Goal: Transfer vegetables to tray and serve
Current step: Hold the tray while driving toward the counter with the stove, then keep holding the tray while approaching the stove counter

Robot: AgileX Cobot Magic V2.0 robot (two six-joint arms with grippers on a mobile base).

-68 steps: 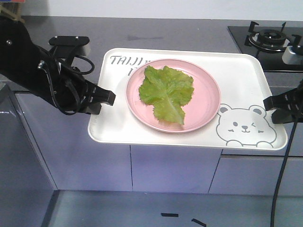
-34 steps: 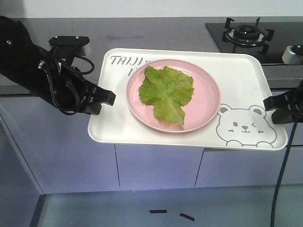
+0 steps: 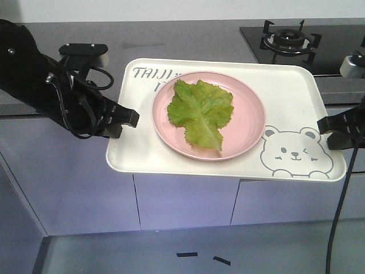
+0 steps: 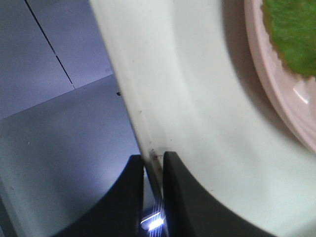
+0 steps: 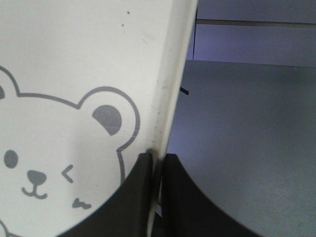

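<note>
The left arm [image 3: 40,85] is big, black and shiny. Thin black cables [image 3: 82,136] loop over it. The left gripper [image 3: 133,118] has smooth black fingers [image 4: 185,200] with curved edges. The right gripper [image 3: 326,125] is black too, and a long black cable [image 3: 336,211] hangs below it.

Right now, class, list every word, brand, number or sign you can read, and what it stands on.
"TAIJI": grey letters on the cream tray; the rest is hidden behind the pink plate.
Second line below it: only a stroke shows, unreadable.
Nothing else readable; the bear face is a drawing.
</note>
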